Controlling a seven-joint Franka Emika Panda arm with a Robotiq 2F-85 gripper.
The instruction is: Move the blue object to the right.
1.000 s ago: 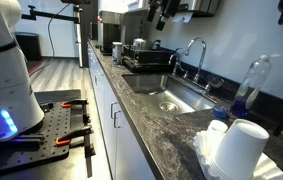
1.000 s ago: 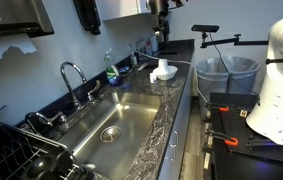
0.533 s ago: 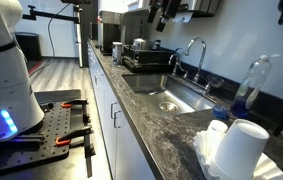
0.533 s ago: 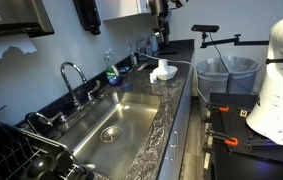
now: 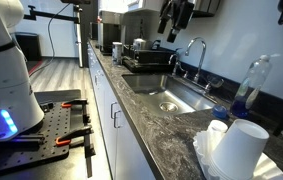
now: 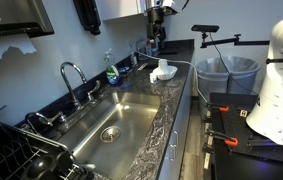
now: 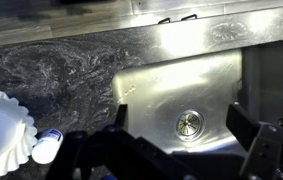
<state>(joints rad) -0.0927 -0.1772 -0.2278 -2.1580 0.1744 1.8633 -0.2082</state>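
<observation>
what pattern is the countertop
Countertop: dark grey with pale marbled veining, clearest in the wrist view.

**Three Cameras Around One Kitchen Sink**

An exterior view sat low at one end of the surface (image 5: 146, 110), close beside a stack of white cups (image 5: 236, 150). It looked along the counter toward the sink (image 5: 176, 97), with the robot base (image 5: 6, 60) off to one side. An exterior view stood at the opposite end, above the dish rack (image 6: 21, 158), and faced back over the same sink (image 6: 121, 115) toward the cups, small and far there. The wrist view hung high, looking straight down past its fingers (image 7: 266, 150). All three shared the sink, the surface and the cups.
</observation>
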